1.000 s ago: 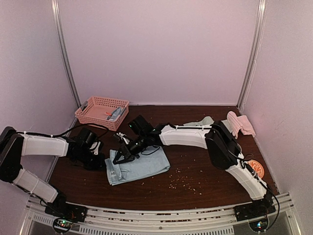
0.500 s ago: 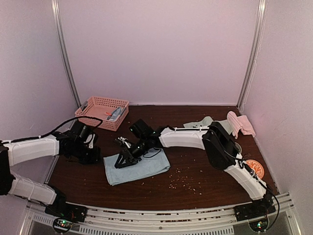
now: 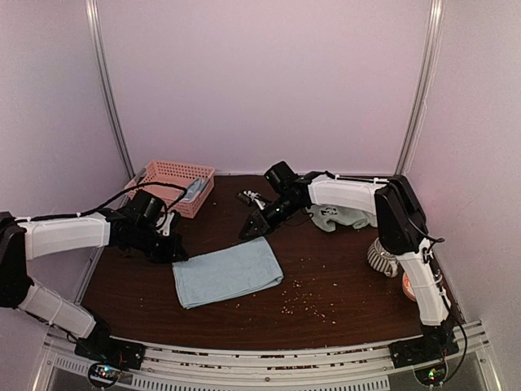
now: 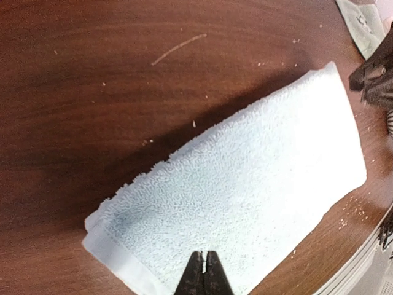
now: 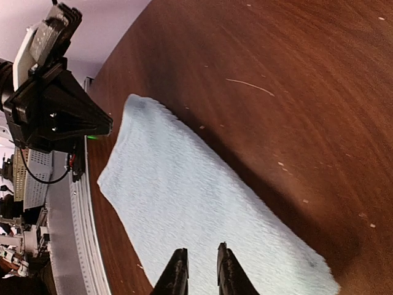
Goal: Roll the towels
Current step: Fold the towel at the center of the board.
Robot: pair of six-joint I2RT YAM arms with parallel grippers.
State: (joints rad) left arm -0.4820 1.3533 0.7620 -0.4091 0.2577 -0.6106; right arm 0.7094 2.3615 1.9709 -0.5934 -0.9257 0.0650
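Light blue towel (image 3: 228, 273) folded flat mid-table, seen from above; left gripper (image 3: 172, 251) just beside its far-left corner, right gripper (image 3: 252, 226) near its far edge, not touching.

Left wrist view: fingers (image 4: 195, 276) together, empty.

Right wrist view: fingers (image 5: 178, 273) slightly parted, empty.

Judged soft, light, limp; best pinched along short hem (image 4: 116, 258).
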